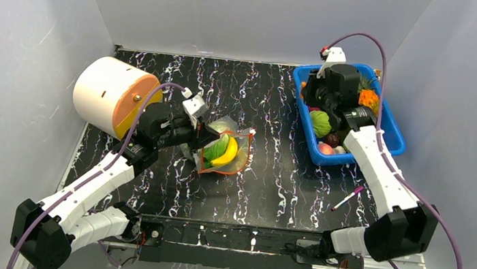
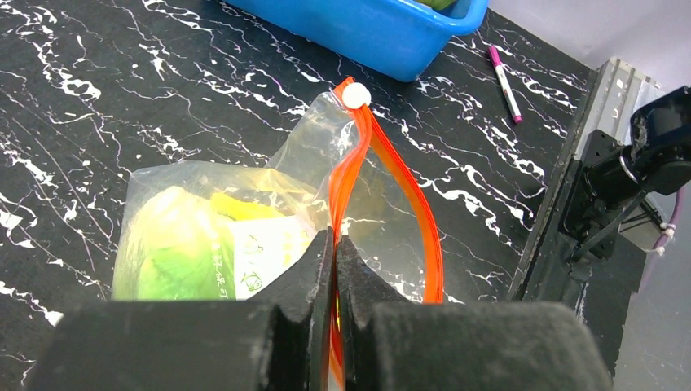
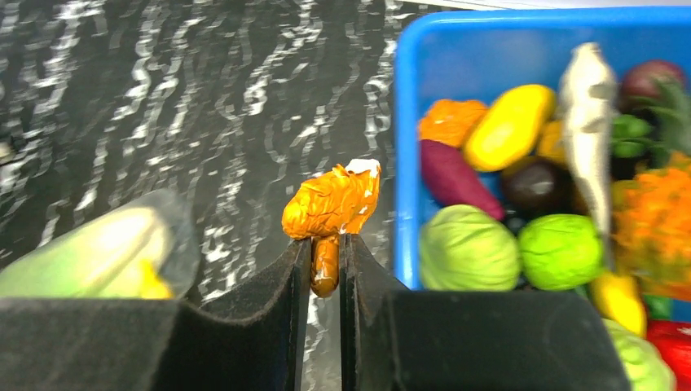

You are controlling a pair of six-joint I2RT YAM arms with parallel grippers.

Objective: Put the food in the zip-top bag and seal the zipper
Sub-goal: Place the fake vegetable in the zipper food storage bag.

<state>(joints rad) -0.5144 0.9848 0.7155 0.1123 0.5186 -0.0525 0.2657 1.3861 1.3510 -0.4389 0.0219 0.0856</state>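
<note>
- Loading is the step in hand: your right hand (image 3: pixel 325 244) is clenched on an orange toy piece (image 3: pixel 334 199), held up at the rim of the blue bin (image 3: pixel 403 155).
- Your left hand (image 2: pixel 335 240) pinches the zipper (image 2: pixel 343 175) of the zip-top bag (image 1: pixel 223 152). The bag lies in the middle of the bench (image 1: pixel 270 186) with its mouth gaping, and a green leaf (image 1: pixel 215 149) and a banana piece (image 1: pixel 228 155) sit inside.
- Next, by my judgement, you carry the piece across and drop it through the mouth; sealing comes later.
- Mind the pink marker (image 1: pixel 347 198) near the bin. The white-and-orange cylinder (image 1: pixel 113 96) crowds your left arm.
</note>
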